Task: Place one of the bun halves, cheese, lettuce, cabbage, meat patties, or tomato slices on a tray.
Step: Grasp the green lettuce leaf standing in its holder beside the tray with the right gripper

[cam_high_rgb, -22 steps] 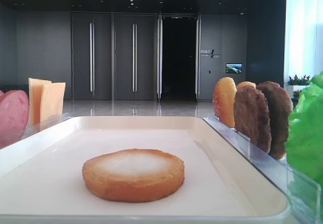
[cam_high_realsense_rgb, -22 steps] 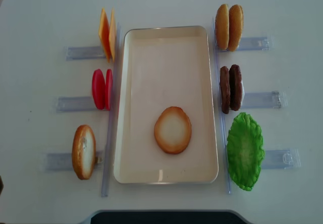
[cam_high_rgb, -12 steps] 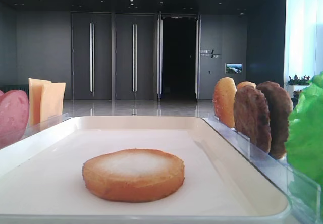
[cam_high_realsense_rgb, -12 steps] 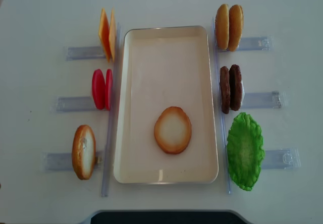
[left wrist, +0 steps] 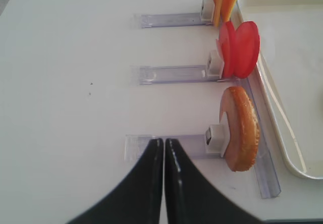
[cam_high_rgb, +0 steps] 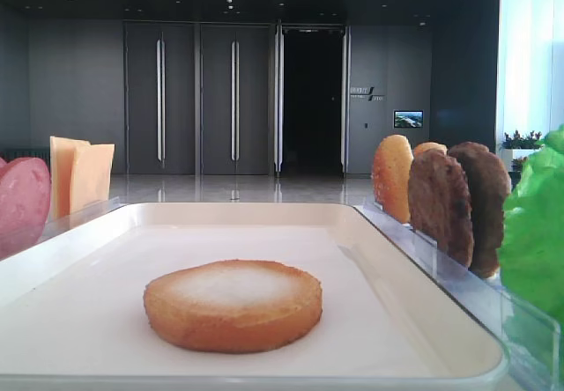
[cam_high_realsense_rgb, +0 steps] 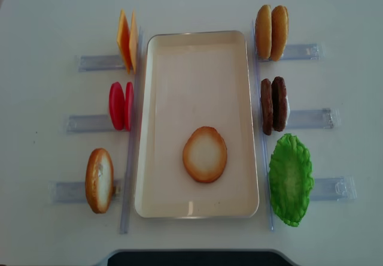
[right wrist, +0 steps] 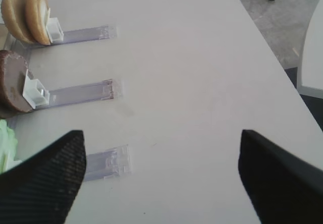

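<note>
nothing's budged in the last second: one bun half (cam_high_realsense_rgb: 204, 154) lies flat on the tray (cam_high_realsense_rgb: 197, 44) (so that's placed), right gripper (right wrist: 160, 176) spread wide and empty, left gripper (left wrist: 164, 148) pinched closed on nothing

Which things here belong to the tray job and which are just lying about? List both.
Job: tray; bun on tray; bun in left rack; bun pair; cheese; tomato slices; patties; lettuce.

Lying about: clear racks; table.
</note>
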{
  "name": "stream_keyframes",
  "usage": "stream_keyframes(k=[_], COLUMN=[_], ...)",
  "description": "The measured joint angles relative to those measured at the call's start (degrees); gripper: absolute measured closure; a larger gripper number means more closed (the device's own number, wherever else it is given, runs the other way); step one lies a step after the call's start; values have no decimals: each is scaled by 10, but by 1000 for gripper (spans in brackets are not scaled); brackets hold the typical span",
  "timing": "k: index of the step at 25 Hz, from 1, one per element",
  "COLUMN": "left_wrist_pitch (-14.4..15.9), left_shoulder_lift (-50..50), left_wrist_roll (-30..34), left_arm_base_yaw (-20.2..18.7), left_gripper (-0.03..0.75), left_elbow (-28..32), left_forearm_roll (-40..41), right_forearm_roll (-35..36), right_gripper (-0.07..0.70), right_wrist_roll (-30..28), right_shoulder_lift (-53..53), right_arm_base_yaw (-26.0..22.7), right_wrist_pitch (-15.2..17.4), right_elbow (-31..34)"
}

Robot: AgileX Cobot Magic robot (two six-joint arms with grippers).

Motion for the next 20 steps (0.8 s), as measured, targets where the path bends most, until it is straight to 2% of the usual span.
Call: stream_keyframes(k=[20], left_wrist_pitch=[0], left_shoulder_lift=[0], left_wrist_roll=[0], left_arm_base_yaw=[0], left_gripper=[715], left_elbow=[0], left_forearm_roll=[0], right_forearm_roll=[0], right_gripper=[48], right_wrist_roll=[0], right_shoulder_lift=[0], right_arm_base_yaw=[0], right_wrist_pitch=[0], right_elbow=[0])
